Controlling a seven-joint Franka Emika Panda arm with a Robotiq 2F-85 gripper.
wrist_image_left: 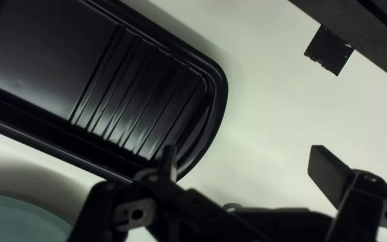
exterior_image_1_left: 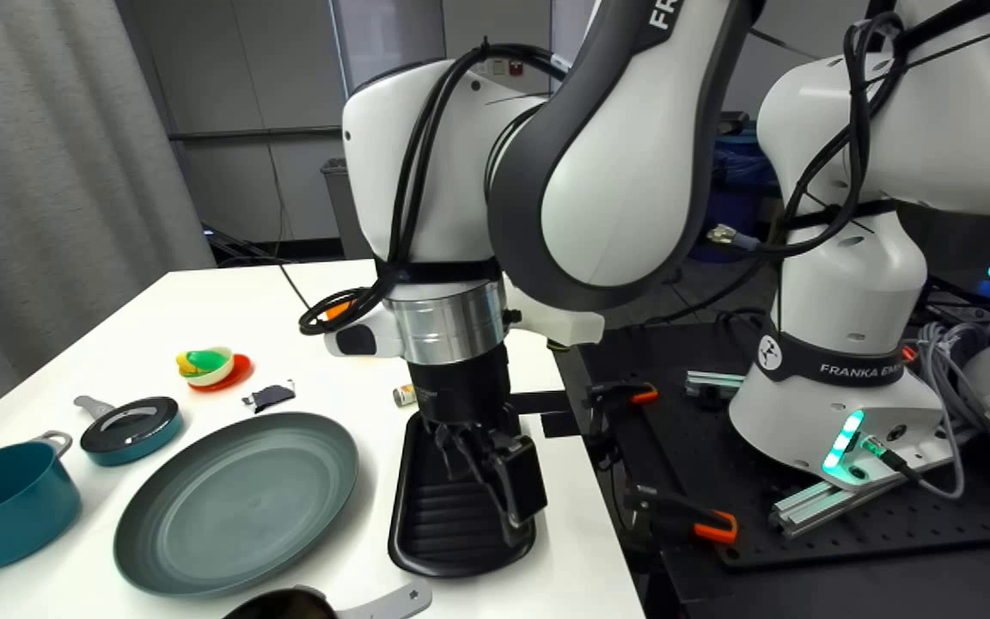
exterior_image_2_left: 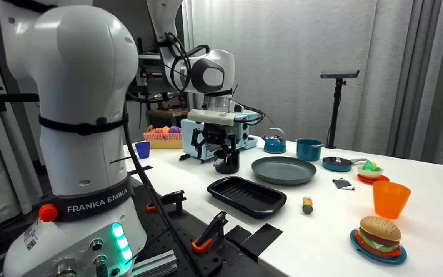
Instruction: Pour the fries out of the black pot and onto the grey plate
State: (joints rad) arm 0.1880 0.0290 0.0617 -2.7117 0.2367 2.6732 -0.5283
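Note:
The glossy black pot [exterior_image_2_left: 232,163] stands on the table in an exterior view, its grey handle pointing to the robot's side. Only its rim and handle show at the bottom edge in an exterior view [exterior_image_1_left: 284,605]. I cannot make it out in the wrist view. No fries show; the pot's inside is mostly hidden. The grey plate [exterior_image_1_left: 237,499] lies bare beside the pot; it also shows in the wrist view [wrist_image_left: 12,218]. My gripper [exterior_image_2_left: 212,157] is open and empty, pointing down near the pot's handle side. In the wrist view its fingers [wrist_image_left: 242,151] are wide apart over the grill pan's edge and bare table.
A ridged black grill pan [wrist_image_left: 146,97] lies beside the gripper, under its left finger in the wrist view. A teal pot [exterior_image_1_left: 9,507] and small skillet [exterior_image_1_left: 130,430] stand past the plate. A blue toy oven [exterior_image_2_left: 190,138] stands behind the black pot.

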